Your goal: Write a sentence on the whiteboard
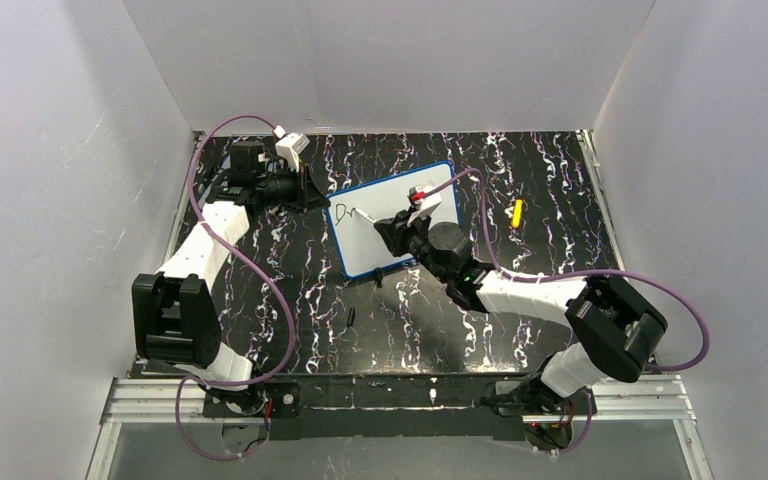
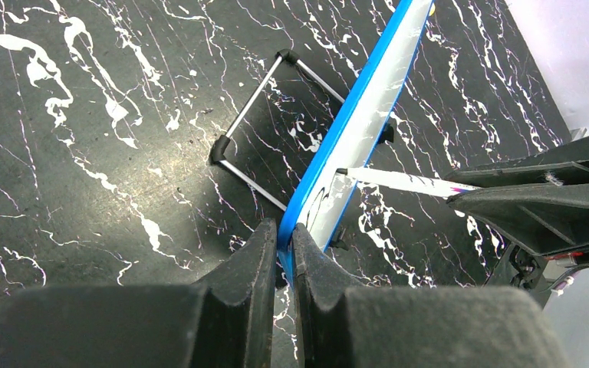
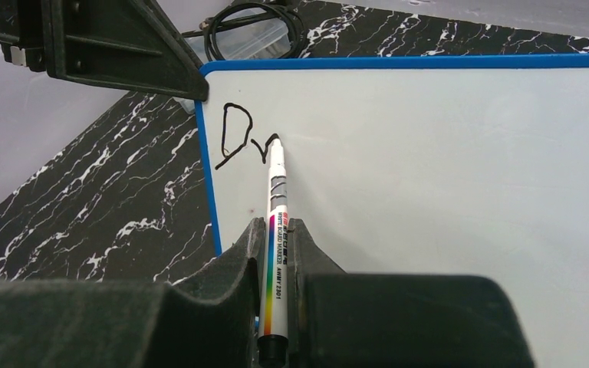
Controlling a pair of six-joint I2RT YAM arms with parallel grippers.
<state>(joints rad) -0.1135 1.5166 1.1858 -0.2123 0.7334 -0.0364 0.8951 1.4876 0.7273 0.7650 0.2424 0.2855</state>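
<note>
The whiteboard (image 1: 362,245), white with a blue rim, stands tilted on the black marbled table. My left gripper (image 1: 316,194) is shut on its upper left corner; in the left wrist view its jaws (image 2: 285,238) pinch the blue rim (image 2: 353,103) edge-on. My right gripper (image 3: 275,224) is shut on a white marker (image 3: 277,188). The marker's tip touches the board's face just right of a handwritten "D" (image 3: 231,134), at the start of the sentence (image 1: 345,211). The left wrist view also shows the marker (image 2: 406,181) reaching the board from my right gripper (image 2: 454,193).
A yellow object (image 1: 517,212) lies on the table right of the board, and a small black piece (image 1: 350,318) lies in front of it. A clear box of black cables (image 3: 253,34) sits behind the board's corner. The board's wire stand (image 2: 249,115) rests behind it. White walls enclose the table.
</note>
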